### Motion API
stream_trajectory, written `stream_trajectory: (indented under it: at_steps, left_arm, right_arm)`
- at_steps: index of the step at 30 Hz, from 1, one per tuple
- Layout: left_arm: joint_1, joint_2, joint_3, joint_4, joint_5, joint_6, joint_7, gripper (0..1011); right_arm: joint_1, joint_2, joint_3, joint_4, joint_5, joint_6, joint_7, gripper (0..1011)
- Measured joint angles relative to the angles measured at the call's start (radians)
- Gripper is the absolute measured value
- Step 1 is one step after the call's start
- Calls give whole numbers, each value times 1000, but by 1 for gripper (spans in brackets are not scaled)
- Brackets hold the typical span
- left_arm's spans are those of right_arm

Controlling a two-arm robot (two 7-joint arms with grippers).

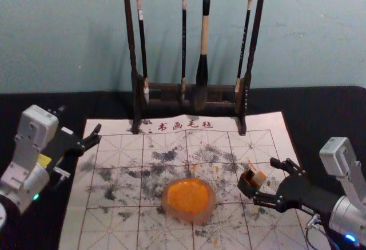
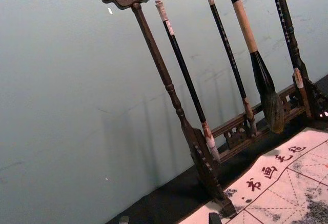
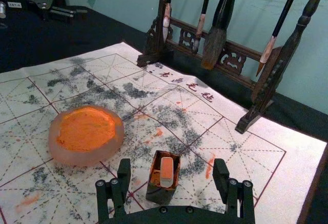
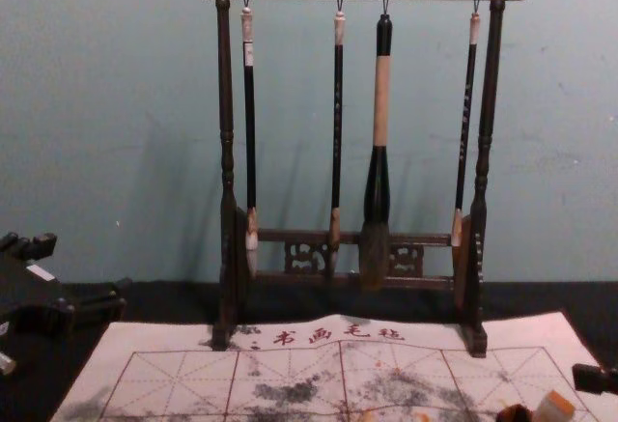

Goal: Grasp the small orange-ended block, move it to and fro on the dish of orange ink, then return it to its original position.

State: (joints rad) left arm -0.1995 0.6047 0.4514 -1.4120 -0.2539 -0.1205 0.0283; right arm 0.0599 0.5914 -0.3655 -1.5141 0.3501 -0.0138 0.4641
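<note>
My right gripper [image 1: 265,181] is in the head view at the mat's right side, open beside a small dark box [image 1: 248,183] from which the orange-ended block [image 1: 259,178] sticks up. In the right wrist view the right gripper [image 3: 171,168] has its fingers apart, with the box [image 3: 160,195] and the upright block [image 3: 166,171] between them, untouched. The dish of orange ink [image 1: 189,197] rests on the mat; the right wrist view also has the dish [image 3: 87,131]. My left gripper [image 1: 80,122] stays parked at the left, open; its fingertips edge into the left wrist view [image 2: 169,219].
A dark wooden rack [image 1: 136,61] with several hanging brushes, one thick brush [image 1: 203,50] among them, stands at the mat's back edge. The white gridded mat [image 1: 114,221] bears black and orange smudges and lies on a black-covered table [image 1: 320,110].
</note>
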Motion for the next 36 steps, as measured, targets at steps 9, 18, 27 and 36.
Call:
stream_trajectory:
  at_steps: [9,18,27,36]
  left_arm:
    - [0,0,0,0,0,0,0,1001]
    - [0,0,0,0,0,0,0,1001]
    - [0,0,0,0,0,0,0,1001]
    - [0,0,0,0,0,0,0,1001]
  right_arm:
    - [0,2,-2,-1,0,-1,-1,1002]
    - [0,3,-3,-2,1,-1,-2,814]
    - [0,3,-3,-2,2,-2,-3,543]
    - [0,4,-3,-2,2,-2,-3,256]
